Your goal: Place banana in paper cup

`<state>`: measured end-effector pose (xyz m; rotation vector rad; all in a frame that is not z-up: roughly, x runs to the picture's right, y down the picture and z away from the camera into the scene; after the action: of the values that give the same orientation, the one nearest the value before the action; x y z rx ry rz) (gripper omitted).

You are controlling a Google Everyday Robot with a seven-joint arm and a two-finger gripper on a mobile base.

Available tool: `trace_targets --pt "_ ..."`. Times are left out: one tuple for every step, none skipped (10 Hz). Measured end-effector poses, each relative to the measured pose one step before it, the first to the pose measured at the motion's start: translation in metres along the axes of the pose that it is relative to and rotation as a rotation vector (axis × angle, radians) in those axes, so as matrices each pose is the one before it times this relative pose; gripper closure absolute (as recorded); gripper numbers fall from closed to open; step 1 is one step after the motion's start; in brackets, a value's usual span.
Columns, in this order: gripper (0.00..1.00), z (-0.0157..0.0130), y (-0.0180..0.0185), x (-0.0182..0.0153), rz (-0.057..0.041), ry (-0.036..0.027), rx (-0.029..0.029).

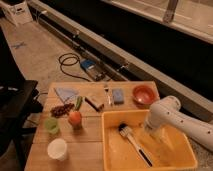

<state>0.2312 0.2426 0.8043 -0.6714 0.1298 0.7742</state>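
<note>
The gripper point(153, 131) is hanging at the end of the white arm point(186, 120), sitting low inside the yellow tub point(107, 145) near its back wall, on the right side of the table point(92, 150). It is partly open, but it cannot be told whether it is pinching anything. Just beneath it a paler streak is showing on the tub floor. That is probably the banana point(162, 142), though its outline is blending into the yellow plastic, so its exact lie is uncertain. Just to the left, the brush point(134, 143) is lying diagonally in the same tub, near the gripper but apart from it.

The banana is likely handling as a light, smooth-skinned thing, firm enough to pinch yet easily bruised. The best hold is probably across its narrow width at the middle, since a hold near one end is likely to let it swing.

The paper cup point(57, 149) is standing upright at the table's front left, well apart from the tub, with the green cup point(51, 125) and an orange fruit point(75, 118) just behind it. Being light, it is at risk of tipping, so the banana probably needs to go in end first.
</note>
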Motion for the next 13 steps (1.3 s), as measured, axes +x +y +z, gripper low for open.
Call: trace_targets --pt "0.5 0.00201 0.00062 -0.00098 -0.00081 -0.00329 -0.01494" --pt "0.61 0.0002 -0.00007 0.00072 0.00087 -0.00329 -0.00895" --pt "0.69 -0.00028 0.00004 0.00019 0.00104 -0.0037 -0.00395" --pt "0.81 -0.00071 0.00027 0.00031 0.00048 -0.00353 -0.00349" --pt "0.91 -0.00169 0.00057 -0.0009 -0.00211 -0.00257 0.00006" --pt "0.97 -0.00209 0.00053 0.00003 -0.00147 -0.00119 0.00169" --pt "1.0 -0.00451 0.00021 -0.00007 -0.00117 -0.00321 0.0059" --pt "1.0 -0.00764 0.00014 -0.00105 -0.00045 -0.00528 0.00431" --pt "1.0 -0.00896 -0.00075 -0.00099 0.00227 -0.00181 -0.00204" --pt "1.0 -0.01598 -0.00078 0.00153 0.00183 0.00759 -0.0085" --pt "1.0 -0.01385 -0.00071 -0.00107 -0.00234 -0.00114 -0.00527" --pt "1.0 -0.01699 -0.00036 -0.00027 -0.00023 -0.00518 -0.00325" --pt "1.0 -0.01367 -0.00024 -0.00095 -0.00033 -0.00991 0.00011"
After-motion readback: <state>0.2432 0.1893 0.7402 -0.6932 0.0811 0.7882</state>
